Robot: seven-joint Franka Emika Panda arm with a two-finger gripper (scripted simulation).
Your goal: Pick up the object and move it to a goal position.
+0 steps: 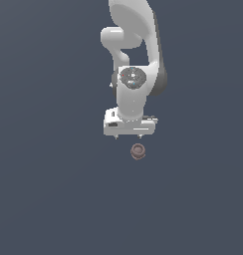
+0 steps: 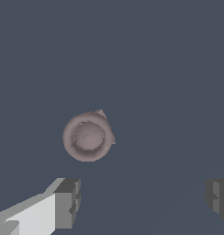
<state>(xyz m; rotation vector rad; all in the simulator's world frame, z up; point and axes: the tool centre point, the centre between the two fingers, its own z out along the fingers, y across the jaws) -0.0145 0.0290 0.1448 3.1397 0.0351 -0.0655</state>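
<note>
The object (image 1: 138, 151) is a small round reddish-brown thing with a ringed, bowl-like top, resting on the dark grey surface. It shows from above in the wrist view (image 2: 88, 137). The white gripper (image 1: 128, 136) hangs just above and behind the object, slightly toward the exterior view's left of it. In the wrist view the gripper (image 2: 142, 199) is open and empty, its two grey fingertips (image 2: 68, 203) set wide apart. The object lies ahead of the fingertips, not between them.
The white arm (image 1: 133, 55) rises behind the gripper toward the top of the exterior view. The flat dark grey surface (image 1: 54, 189) fills all the rest of both views. No goal marker shows.
</note>
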